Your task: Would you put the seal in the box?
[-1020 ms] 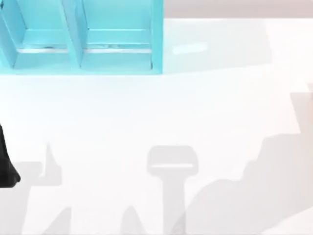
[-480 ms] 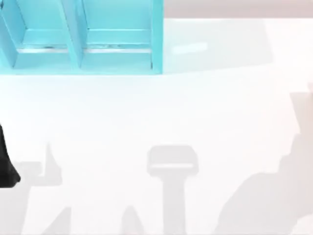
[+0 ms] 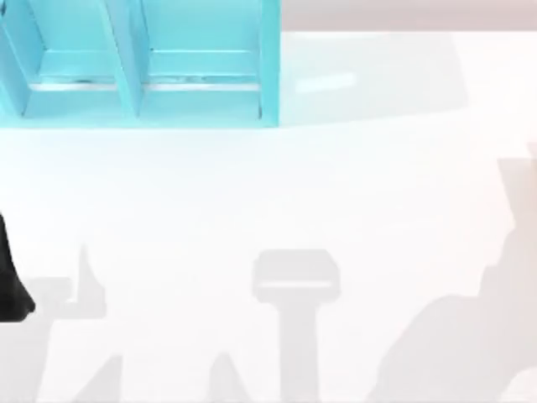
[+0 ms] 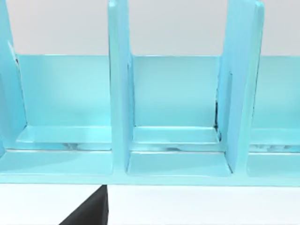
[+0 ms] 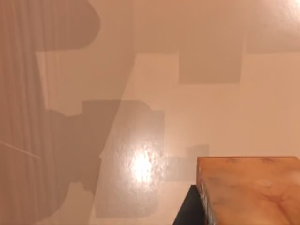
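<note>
Since a second ago, the large grey shadow at the lower right of the table (image 3: 277, 193) in the top view has pulled back toward the right edge, while the box and the dark arm part at the left edge have not shifted. From above, the turquoise box (image 3: 138, 113) stands at the far left of the table, split by upright dividers into compartments that open toward the near side; a black piece of the left arm (image 3: 10, 285) shows at the table's left edge, well apart from the box. From the left wrist, the box (image 4: 117, 93) faces the camera with its dividers upright, and a black tip of the left end effector (image 4: 91, 213) sits just before its front lip; whether its fingers are apart cannot be told. From the right wrist, the seal (image 5: 251, 192) appears close up as an orange-tan speckled block above the table (image 5: 140, 70), with a dark finger (image 5: 190, 211) of the right end effector against its side, clamped on it.
</note>
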